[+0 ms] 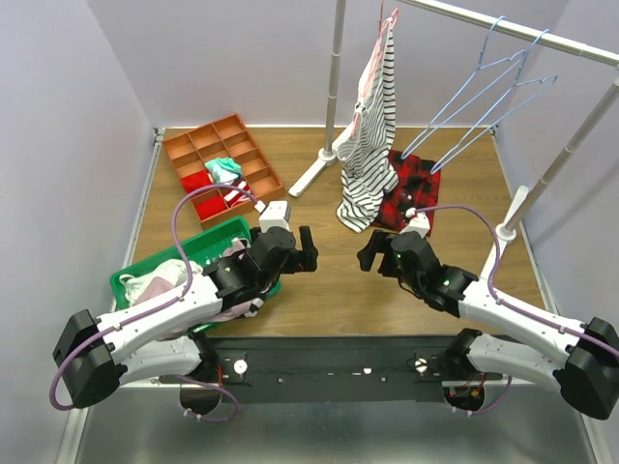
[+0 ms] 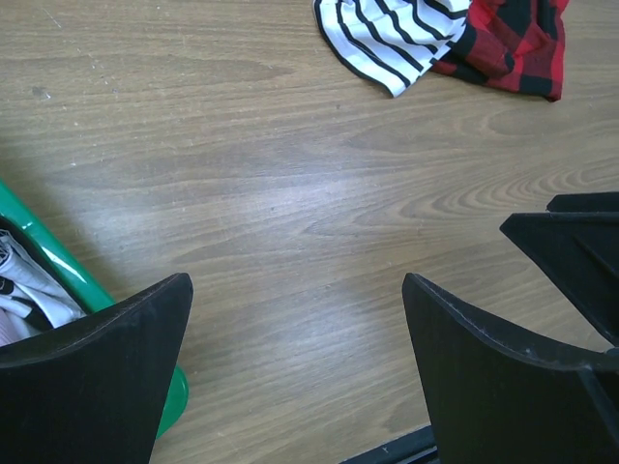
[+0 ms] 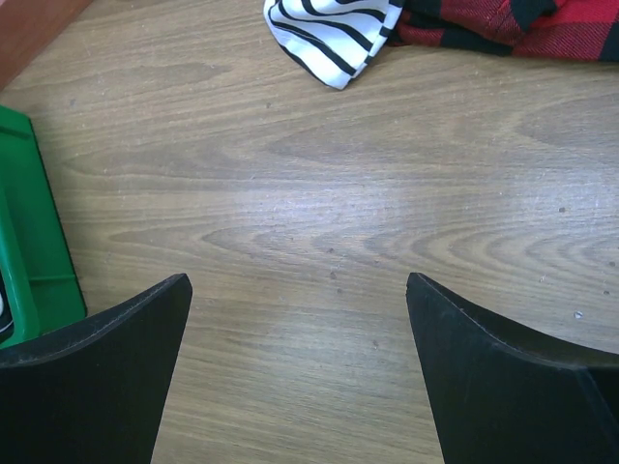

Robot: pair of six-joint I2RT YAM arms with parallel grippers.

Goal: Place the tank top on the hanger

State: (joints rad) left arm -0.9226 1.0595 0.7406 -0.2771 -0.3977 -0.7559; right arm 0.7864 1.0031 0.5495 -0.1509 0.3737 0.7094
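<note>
Nearest the bases, we find the left gripper (image 1: pixel 302 253) and the right gripper (image 1: pixel 370 253) low over the wooden table (image 1: pixel 329 300), facing each other across a short gap and not touching. In each wrist view, the jaws of both stand wide apart with only bare wood between them; neither claw holds anything. Just left of the left gripper sits the green bin (image 1: pixel 208 242), and the left arm crosses its near right corner. We locate the tank top (image 1: pixel 238 309) in this bin as a patch of dusty-pink fabric under the left wrist, mostly covered by the arm, beside white garments (image 1: pixel 160 280) heaped in the same bin. Further out, right of centre, the plaid garment (image 1: pixel 406 188) lies crumpled on the table, and the hem of the striped shirt (image 1: pixel 372 126) rests on the wood against it. The striped shirt hangs from a pinkish-red hanger (image 1: pixel 387 21) on the rail (image 1: pixel 542 39). To the far left, an orange-brown compartment tray (image 1: pixel 198 145) lies on the table, with small items in some compartments that we cannot identify. The hanger (image 1: pixel 464 106), one of several light-blue wire ones, hangs bare on the rail to the right of the striped shirt, well apart from the tank top.
</note>
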